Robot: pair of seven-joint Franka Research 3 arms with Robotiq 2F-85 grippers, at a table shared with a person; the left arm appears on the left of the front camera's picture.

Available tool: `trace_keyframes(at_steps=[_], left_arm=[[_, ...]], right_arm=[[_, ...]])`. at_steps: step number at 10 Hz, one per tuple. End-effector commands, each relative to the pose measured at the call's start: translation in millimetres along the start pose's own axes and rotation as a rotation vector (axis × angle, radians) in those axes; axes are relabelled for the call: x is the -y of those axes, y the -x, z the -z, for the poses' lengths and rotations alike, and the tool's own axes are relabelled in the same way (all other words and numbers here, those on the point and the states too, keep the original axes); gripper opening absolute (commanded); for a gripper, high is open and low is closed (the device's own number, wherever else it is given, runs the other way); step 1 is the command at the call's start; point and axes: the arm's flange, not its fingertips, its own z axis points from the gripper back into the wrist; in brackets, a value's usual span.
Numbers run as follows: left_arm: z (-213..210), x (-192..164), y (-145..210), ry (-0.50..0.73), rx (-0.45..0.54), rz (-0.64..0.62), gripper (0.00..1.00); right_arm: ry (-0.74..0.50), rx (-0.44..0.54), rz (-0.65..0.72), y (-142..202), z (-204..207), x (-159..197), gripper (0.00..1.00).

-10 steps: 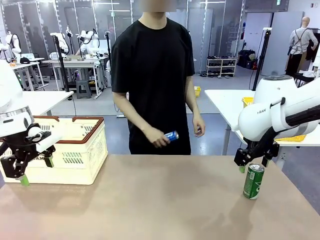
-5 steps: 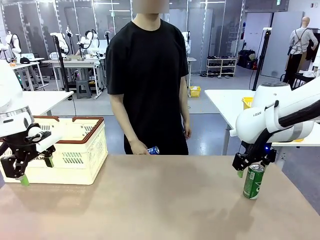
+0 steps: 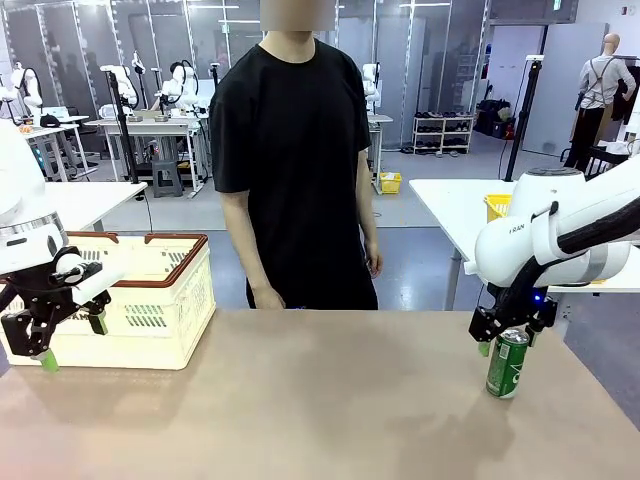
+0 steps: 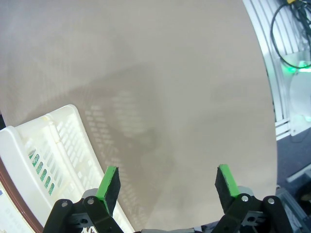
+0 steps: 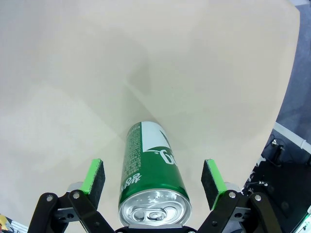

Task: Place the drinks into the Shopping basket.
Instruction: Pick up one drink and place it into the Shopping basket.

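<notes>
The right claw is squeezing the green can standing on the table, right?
No. The right gripper is open, its pads clear of the green can on both sides, as the right wrist view shows. The can does stand on the table.

This is a robotics lab: a white left arm (image 3: 25, 245) and a white right arm (image 3: 560, 235) flank a plain counter (image 3: 300, 400) in an open hall with a grey floor (image 3: 430, 255). Behind stand white work tables (image 3: 150, 128), glass partitions (image 3: 420, 60), a shelf rack (image 3: 443, 135) and a black stand (image 3: 522, 115). Aluminium framing (image 4: 277, 97) runs beside the counter.
</notes>
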Motion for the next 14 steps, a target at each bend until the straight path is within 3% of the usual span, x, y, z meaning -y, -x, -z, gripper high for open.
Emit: trace_keyframes(at_steps=[1,3,5,7,14], left_arm=[[-3,3,-1,0.008,-0.004,-0.002,1.00],[-3,3,-1,0.008,-0.004,-0.002,1.00],[-3,3,-1,0.008,-0.004,-0.002,1.00],[-3,3,-1,0.008,-0.004,-0.002,1.00],[-3,3,-1,0.008,-0.004,-0.002,1.00]], right_arm=[[-0.002,0.004,-0.007,-3,0,5,1.00],[-0.019,-0.009,-0.004,0,0,6,1.00],[-0.021,-0.013,-0.005,3,0,6,0.88],[-0.028,-0.025,-0.006,7,-1,5,0.73],[-0.025,-0.036,-0.009,13,-1,1,0.04]])
